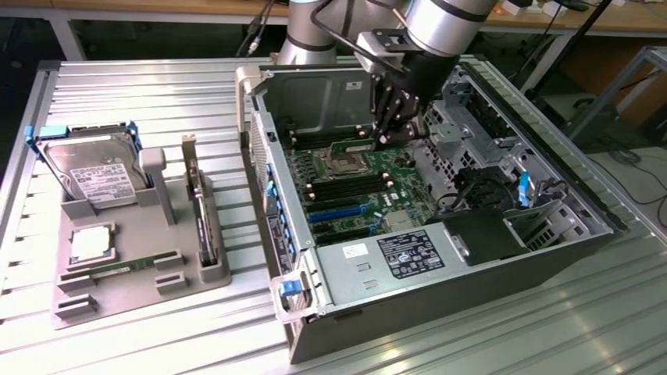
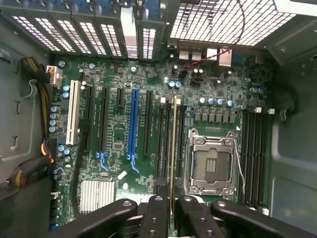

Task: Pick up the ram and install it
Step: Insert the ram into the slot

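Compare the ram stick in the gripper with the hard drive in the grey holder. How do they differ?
The ram stick is a thin green strip; the hard drive is a broad silver block with a white label. The ram stick is clamped in the gripper inside the computer case; the hard drive leans in the grey holder outside it. Both are computer parts.

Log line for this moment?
place: inside open computer case | gripper: fingers shut on thin green ram stick | position: over black memory slots beside silver CPU socket | seated: cannot tell
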Action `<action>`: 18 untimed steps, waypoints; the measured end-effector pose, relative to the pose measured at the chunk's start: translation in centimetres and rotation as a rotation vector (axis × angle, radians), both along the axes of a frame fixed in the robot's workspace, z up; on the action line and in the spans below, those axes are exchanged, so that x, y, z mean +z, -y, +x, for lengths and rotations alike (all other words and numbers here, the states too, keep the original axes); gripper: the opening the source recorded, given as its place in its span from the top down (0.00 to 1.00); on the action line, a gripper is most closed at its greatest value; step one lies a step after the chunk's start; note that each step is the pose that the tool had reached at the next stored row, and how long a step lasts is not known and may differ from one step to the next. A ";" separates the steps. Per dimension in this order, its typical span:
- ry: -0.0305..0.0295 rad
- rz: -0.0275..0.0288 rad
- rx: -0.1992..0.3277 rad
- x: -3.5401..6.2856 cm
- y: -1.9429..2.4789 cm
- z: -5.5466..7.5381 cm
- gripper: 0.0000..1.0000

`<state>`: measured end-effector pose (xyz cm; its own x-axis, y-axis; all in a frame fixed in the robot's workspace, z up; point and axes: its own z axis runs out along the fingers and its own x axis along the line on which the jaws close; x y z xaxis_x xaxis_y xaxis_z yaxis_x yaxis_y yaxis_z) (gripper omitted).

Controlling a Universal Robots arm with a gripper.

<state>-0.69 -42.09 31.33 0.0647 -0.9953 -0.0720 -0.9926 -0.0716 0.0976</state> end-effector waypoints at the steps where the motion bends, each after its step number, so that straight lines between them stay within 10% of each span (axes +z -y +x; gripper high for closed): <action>1: 0.0000 -0.0001 0.000 -0.43 0.00 0.0 0.86; 18: -0.0001 -0.0016 0.002 -4.40 0.00 -0.1 0.86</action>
